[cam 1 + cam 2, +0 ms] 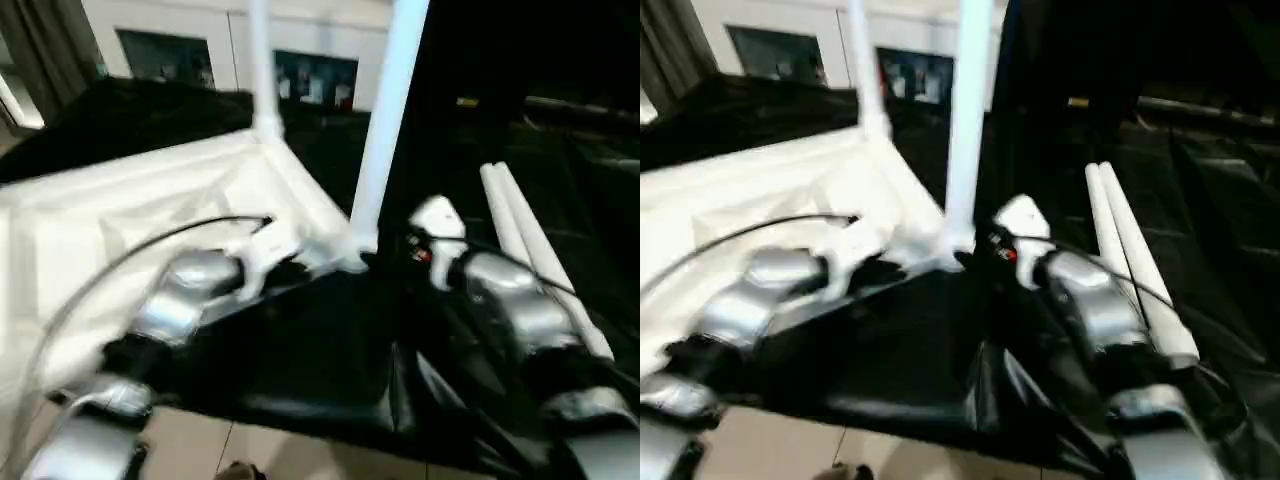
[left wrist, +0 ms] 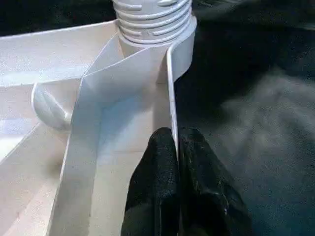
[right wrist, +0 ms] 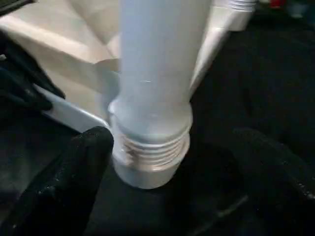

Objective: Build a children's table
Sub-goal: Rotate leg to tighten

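Observation:
The white tabletop (image 1: 120, 230) lies upside down on a black cloth. Two white legs stand upright in its corner sockets, one far (image 1: 262, 70) and one near (image 1: 385, 120). Two more legs (image 1: 540, 250) lie side by side on the cloth to the right. My left gripper (image 2: 176, 135) is shut on the tabletop's thin rim (image 2: 171, 88), close to the near leg's socket. My right gripper (image 3: 172, 142) is open, with one black finger (image 3: 83, 162) on each side of the near leg's threaded base (image 3: 152, 152) and a gap between each finger and the leg.
A white cabinet (image 1: 230, 60) with glass-fronted shelves stands behind the work. The black cloth (image 1: 320, 360) hangs over the front edge, with tiled floor (image 1: 250, 450) below. A thin black cable (image 1: 150, 245) arcs over my left forearm.

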{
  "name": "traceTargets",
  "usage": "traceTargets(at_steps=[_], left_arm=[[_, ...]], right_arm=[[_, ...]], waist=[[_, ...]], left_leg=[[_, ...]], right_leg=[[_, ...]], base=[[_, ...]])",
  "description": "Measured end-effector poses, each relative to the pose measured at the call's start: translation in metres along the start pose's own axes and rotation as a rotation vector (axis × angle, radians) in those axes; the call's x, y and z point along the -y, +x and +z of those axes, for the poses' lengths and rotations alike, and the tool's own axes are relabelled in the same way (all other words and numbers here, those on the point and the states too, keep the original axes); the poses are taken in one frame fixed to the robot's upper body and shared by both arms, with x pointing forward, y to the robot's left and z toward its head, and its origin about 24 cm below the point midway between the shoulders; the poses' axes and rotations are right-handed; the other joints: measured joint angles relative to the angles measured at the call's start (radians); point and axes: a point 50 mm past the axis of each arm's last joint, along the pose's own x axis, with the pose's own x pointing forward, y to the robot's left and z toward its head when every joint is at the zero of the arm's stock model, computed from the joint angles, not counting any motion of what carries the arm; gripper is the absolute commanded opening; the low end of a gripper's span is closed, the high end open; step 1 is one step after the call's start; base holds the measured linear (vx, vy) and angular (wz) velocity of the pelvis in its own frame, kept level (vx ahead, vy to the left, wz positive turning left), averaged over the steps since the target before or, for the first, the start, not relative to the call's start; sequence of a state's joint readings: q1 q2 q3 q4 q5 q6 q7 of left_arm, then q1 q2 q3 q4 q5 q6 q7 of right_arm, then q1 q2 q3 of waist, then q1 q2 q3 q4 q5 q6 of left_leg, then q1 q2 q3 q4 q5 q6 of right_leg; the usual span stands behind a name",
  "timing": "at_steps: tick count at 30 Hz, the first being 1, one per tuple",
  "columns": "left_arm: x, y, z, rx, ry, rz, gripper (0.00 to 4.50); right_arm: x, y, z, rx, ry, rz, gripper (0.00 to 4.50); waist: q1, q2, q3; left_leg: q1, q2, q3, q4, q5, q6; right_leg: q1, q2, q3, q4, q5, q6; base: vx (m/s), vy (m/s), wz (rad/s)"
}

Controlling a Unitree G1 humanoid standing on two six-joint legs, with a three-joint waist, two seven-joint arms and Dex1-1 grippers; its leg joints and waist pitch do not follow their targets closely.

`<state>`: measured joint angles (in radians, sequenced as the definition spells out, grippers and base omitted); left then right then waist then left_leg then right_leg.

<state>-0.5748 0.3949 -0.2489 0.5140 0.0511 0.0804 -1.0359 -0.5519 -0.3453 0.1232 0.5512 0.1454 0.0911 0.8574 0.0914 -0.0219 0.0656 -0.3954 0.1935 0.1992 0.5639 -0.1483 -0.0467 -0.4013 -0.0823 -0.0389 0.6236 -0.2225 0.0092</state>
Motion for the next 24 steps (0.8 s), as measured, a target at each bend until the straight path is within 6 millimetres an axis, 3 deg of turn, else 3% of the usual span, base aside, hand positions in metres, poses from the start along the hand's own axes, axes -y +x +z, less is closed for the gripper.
traceTargets(at_steps=[7, 15, 17, 24], left_arm=[[0.012, -0.012, -0.002, 0.024, -0.019, -0.144, 0.00], [0.017, -0.015, -0.003, 0.029, -0.019, -0.201, 0.00], [0.018, -0.015, -0.003, 0.029, -0.020, -0.207, 0.00], [0.019, -0.015, -0.003, 0.029, -0.021, -0.213, 0.00]], right_arm=[[-0.009, -0.004, 0.001, -0.015, 0.029, 0.191, 4.19], [-0.017, -0.002, 0.000, -0.021, 0.035, 0.269, 4.19], [-0.019, 0.000, -0.001, -0.016, 0.037, 0.277, 3.83], [-0.024, 0.002, -0.004, -0.018, 0.042, 0.300, 3.37]], waist=[[0.006, 0.000, 0.002], [0.021, -0.001, 0.003], [0.022, -0.001, 0.003], [0.022, -0.001, 0.003]], left_leg=[[-0.002, 0.000, 0.001, 0.003, -0.002, -0.004], [-0.004, 0.000, 0.001, 0.004, -0.002, -0.004], [-0.004, 0.000, 0.001, 0.004, -0.002, -0.004], [-0.005, 0.000, 0.001, 0.005, -0.002, -0.004]], right_leg=[[-0.001, -0.001, 0.000, 0.002, 0.000, 0.000], [-0.002, -0.001, 0.000, 0.003, 0.000, 0.000], [-0.002, -0.002, 0.000, 0.003, 0.000, 0.000], [-0.002, -0.002, 0.000, 0.003, 0.000, 0.000]], base=[[0.000, 0.000, 0.00], [0.000, 0.000, 0.00], [0.000, 0.000, 0.00], [0.000, 0.000, 0.00]])
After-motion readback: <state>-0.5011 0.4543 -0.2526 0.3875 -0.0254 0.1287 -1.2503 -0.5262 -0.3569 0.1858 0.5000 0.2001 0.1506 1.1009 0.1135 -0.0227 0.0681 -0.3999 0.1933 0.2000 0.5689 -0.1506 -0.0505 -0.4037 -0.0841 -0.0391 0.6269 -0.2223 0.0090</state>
